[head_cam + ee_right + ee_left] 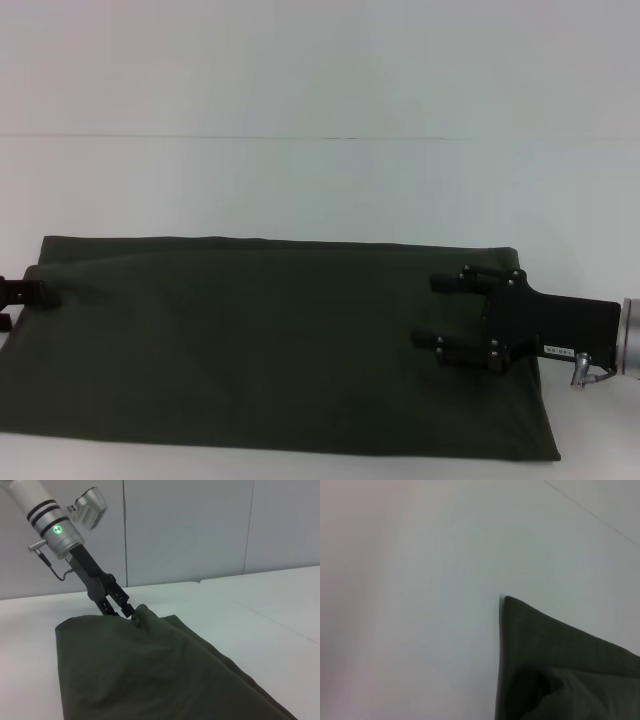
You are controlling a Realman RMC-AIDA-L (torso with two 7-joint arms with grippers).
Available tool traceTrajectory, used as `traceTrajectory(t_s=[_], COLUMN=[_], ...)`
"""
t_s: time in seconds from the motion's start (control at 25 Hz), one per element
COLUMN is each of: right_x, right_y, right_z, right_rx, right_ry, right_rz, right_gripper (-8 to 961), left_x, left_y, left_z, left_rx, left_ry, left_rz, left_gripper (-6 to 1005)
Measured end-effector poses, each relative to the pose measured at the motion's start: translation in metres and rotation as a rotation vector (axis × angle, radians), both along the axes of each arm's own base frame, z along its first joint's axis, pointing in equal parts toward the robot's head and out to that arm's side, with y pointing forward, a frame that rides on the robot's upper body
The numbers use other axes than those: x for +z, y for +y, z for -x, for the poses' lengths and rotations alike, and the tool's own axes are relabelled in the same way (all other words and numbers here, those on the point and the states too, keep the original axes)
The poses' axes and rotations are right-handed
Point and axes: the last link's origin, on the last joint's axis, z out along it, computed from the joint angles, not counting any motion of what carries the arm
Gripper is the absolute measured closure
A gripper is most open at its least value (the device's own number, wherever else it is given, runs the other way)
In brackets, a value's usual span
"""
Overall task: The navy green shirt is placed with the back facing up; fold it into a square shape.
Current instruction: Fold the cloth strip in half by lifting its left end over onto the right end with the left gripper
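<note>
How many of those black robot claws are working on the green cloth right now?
2. The right gripper hovers with fingers spread over the navy green shirt's right end. The left gripper pinches the cloth at the shirt's far-left edge, lifting a small peak.

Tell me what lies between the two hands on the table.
Head view: only the dark olive-green cloth shirt spans between the left hand at its left edge and the right hand over its right end; nothing else lies there.
</note>
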Motion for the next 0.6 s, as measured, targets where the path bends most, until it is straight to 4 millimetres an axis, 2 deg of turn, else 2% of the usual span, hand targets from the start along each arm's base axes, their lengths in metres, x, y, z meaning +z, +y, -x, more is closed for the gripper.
traceTrajectory(t_s=[0.6], right_x=[0.0], right_y=[-0.0001], right_z=[-0.0001], right_rx=[-0.001], right_ry=[0.001], right_rz=[-0.001], right_gripper=[188], left_x=[-0.0058], left_y=[-0.001], left_z=[-0.003], left_rx=[-0.005], left_ry=[-0.015], left_rz=[0.015], left_gripper=[151])
